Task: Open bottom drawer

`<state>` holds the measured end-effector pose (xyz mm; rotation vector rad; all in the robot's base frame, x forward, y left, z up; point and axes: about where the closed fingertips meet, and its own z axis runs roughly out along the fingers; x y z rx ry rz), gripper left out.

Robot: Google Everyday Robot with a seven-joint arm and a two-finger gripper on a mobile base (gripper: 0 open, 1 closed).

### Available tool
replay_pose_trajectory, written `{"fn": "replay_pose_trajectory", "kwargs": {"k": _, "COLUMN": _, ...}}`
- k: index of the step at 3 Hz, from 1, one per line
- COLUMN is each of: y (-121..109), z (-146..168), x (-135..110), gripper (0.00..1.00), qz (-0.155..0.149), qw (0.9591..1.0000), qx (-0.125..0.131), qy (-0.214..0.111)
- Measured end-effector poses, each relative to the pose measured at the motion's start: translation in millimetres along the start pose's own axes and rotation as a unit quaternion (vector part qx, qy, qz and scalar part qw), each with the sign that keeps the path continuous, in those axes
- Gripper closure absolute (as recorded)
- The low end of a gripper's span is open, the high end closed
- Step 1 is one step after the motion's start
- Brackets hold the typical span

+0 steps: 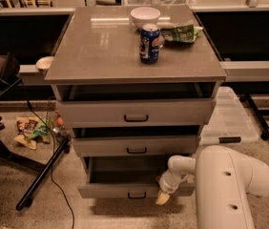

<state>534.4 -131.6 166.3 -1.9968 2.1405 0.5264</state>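
Observation:
The bottom drawer (pixel 110 190) is the lowest grey front of the cabinet, with a small black loop handle (pixel 137 195) at its centre. It stands pulled out, and its dark inside shows above the front. My gripper (pixel 163 196) hangs from the white arm (pixel 230 185) at the right part of that drawer front, just right of the handle, its yellowish tip pointing down at the floor. The middle drawer (pixel 137 146) and the top drawer (pixel 135 112) above it stand slightly out too.
On the cabinet top (pixel 96 46) stand a blue can (pixel 150 43), a white bowl (pixel 145 17) and a green packet (pixel 182 33). A black stand leg (pixel 41 173) and cable lie on the floor at left. A clear plastic lid (pixel 227 120) lies at right.

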Motion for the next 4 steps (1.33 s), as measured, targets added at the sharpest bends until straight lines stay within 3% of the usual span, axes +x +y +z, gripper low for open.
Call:
{"fn": "replay_pose_trajectory", "kwargs": {"k": 1, "y": 14.0, "z": -4.1, "x": 4.4, "gripper": 0.43, "qz": 0.014, "qw": 0.9999, "qx": 0.003, "qy": 0.001}}
{"fn": "replay_pose_trajectory", "kwargs": {"k": 3, "y": 42.0, "z": -24.3, "x": 12.8, "gripper": 0.0, "qz": 0.043, "qw": 0.9986, "qx": 0.031, "qy": -0.005}}
{"fn": "replay_pose_trajectory", "kwargs": {"k": 4, "y": 47.5, "z": -34.1, "x": 14.3, "gripper": 0.0, "qz": 0.045, "qw": 0.9976, "qx": 0.05, "qy": -0.021}}
